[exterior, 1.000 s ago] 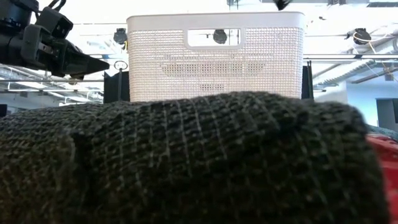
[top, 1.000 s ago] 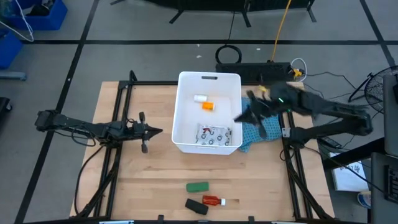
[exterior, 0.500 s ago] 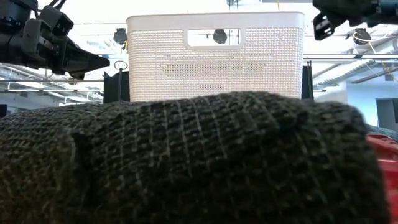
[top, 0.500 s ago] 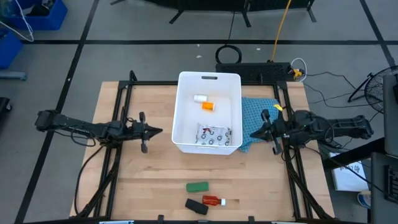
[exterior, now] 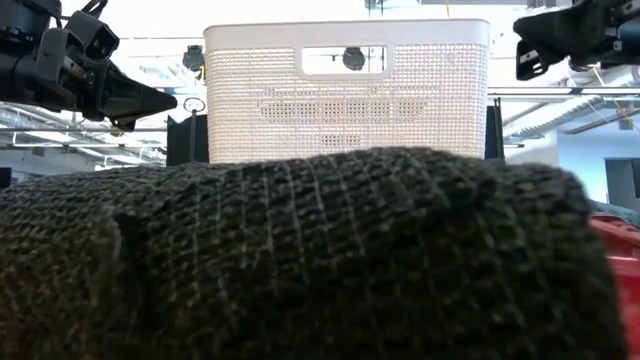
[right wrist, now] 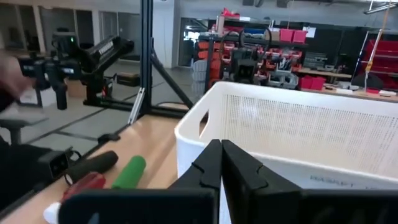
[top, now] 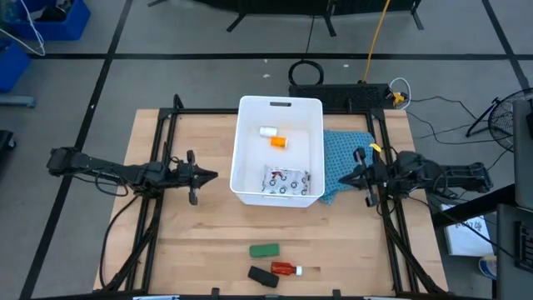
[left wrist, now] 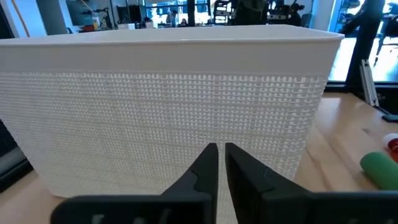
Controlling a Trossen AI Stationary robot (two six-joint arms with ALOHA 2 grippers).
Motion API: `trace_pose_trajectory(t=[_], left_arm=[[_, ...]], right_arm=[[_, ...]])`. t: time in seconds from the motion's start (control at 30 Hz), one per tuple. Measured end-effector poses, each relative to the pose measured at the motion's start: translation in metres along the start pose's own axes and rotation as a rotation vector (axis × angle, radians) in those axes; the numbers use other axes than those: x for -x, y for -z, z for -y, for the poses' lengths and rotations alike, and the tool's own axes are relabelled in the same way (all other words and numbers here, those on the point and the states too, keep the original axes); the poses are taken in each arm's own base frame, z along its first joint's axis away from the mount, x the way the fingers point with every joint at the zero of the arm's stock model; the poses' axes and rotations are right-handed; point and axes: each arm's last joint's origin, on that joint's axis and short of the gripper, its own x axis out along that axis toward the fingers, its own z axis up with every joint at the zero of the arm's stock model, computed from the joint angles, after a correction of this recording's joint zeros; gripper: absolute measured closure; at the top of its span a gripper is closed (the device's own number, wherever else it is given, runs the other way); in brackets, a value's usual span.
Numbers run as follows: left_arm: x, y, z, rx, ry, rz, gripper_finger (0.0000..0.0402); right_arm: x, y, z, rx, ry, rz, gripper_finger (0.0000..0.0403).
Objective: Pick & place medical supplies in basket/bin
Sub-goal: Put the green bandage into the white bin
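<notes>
High view: the white bin [top: 250,112] sits at frame centre, already holding a white bottle [top: 267,131], an orange bottle [top: 278,142] and a patterned packet [top: 286,178] at its lower end. Three supplies lie outside it on the table, low in the frame: a green block [top: 265,250], a black block [top: 262,277] and a red tube [top: 286,268]. By this count the job looks half done. The left gripper [top: 210,175] hangs centre-left of the bin and the right gripper [top: 342,178] centre-right, above a blue cloth [top: 346,150], both level and pointed at the bin walls, apparently parked between picks.

Low view: the black block [exterior: 300,260] sits right at the lens and fills the lower frame, hiding the table; only the bin's mesh wall and slot handle [exterior: 345,60] rise behind it. The left gripper [exterior: 165,103] shows upper left.

Left wrist view: here the fingers [left wrist: 205,165] show slightly apart with nothing between them, facing the bin's side [left wrist: 161,106]; the green block [left wrist: 379,168] peeks in at right.

Right wrist view: its fingers [right wrist: 214,163] meet, empty, at the bin rim [right wrist: 205,118]. Green block [right wrist: 129,172], black block [right wrist: 90,166] and red tube [right wrist: 81,186] lie lower left.
</notes>
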Motion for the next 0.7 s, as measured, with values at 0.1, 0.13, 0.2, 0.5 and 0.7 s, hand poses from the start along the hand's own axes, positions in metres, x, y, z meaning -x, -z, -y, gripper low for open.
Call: trace_pose_trajectory(t=[0.1, 0.13, 0.2, 0.5, 0.7], left_arm=[[0.0, 0.0, 0.0, 0.004, 0.0, 0.0, 0.0358], [0.0, 0.0, 0.0, 0.006, 0.0, 0.0, 0.0357], [0.0, 0.0, 0.0, 0.004, 0.0, 0.0, 0.0356], [0.0, 0.0, 0.0, 0.004, 0.0, 0.0, 0.0355], [0.0, 0.0, 0.0, 0.005, 0.0, 0.0, 0.0355]], right_arm=[[-0.0008, 0.0018, -0.0001, 0.018, -0.001, 0.04, 0.0403], [-0.001, 0.002, -0.0001, 0.02, -0.001, 0.053, 0.0403], [-0.0015, 0.0027, 0.0, 0.018, 0.002, 0.079, 0.0403], [-0.0021, 0.0045, 0.0, 0.041, 0.007, 0.142, 0.0403], [-0.0036, 0.0101, -0.0002, 0.014, 0.002, 0.085, 0.0403]])
